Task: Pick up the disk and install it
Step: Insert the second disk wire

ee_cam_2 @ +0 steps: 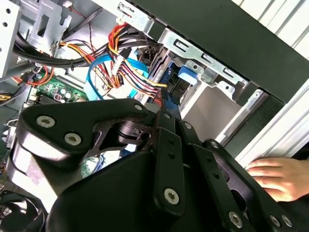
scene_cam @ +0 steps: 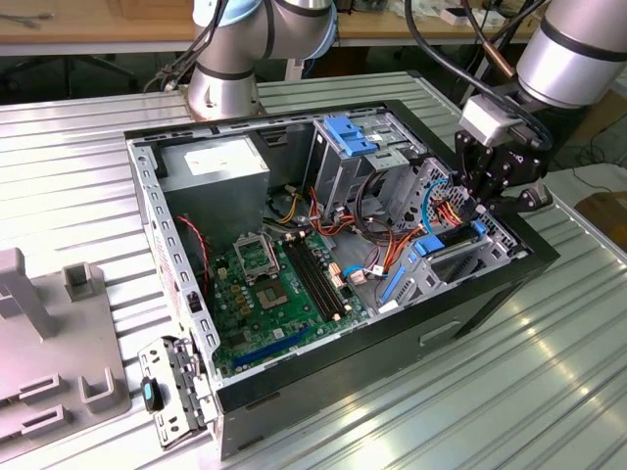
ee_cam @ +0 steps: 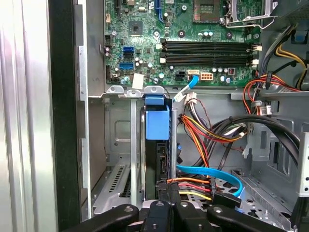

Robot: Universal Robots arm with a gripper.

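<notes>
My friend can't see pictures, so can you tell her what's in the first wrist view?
A disk with a bright blue carrier stands on edge in a metal drive bay of an open computer case, right ahead of the black gripper. Beyond it lies the green motherboard; beside the bay run red, yellow, orange and black wires and a blue cable.

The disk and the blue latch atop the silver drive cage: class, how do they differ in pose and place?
The disk stands on edge in a bay by the case wall, just below the gripper. The blue latch lies flat on top of the silver drive cage, farther from the gripper. The disk shows a dark body under its blue carrier, while the blue latch is blue throughout. Both have bright blue plastic.
</notes>
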